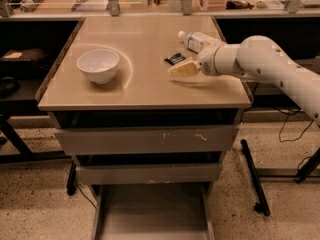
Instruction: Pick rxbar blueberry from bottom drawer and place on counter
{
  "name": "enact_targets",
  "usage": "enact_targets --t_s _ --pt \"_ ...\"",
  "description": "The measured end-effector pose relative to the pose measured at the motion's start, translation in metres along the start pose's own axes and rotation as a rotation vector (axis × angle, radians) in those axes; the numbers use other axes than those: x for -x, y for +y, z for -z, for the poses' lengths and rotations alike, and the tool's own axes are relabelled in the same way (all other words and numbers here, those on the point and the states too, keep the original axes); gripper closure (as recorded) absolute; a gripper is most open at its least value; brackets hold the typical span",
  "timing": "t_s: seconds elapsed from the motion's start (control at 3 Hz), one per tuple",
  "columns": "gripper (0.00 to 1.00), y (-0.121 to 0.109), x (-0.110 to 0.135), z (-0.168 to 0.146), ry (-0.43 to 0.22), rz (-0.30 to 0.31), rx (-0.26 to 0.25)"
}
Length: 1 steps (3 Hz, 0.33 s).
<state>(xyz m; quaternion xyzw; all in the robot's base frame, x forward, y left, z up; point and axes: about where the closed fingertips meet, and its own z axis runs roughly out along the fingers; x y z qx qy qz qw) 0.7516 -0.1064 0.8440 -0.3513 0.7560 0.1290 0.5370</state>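
Counter (145, 84): glossy tan top of grey cabinet, seen from front and above.

Rxbar blueberry (175, 58): dark wrapper, seen over right-rear part of counter, between gripper and bottle. It is not in the drawer. It lies flat on the top.

Gripper (179, 69): pale beige, located low over counter on right side, pointed twd centre. It is positioned just in front of the bar (contact w/ bar not resolvable). Claw is holding nothing; whether it is wide or narrow cannot be told, neither is shown clearly. A faint shadow is cast on the top beneath it.

Arm (270, 64): white, entering from right edge and stretched across the counter's right rim.

Bottom drawer (150, 211): pulled out at foot of cabinet, with grey floor and thin side walls exposed. No items are noted on the visible floor.

Other items:
- White bowl (98, 65): upright, left half of counter, well apart from bar.
- Clear bottle (197, 40): white label, laid on its side at rear right, near bar.
- Upper drawer front (145, 140) and middle drawer front (147, 174): both closed.
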Motion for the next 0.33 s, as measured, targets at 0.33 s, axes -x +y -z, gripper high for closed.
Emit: enact_targets --t_s 0.33 --pt "0.0 0.0 0.0 0.0 0.0 0.0 0.0"
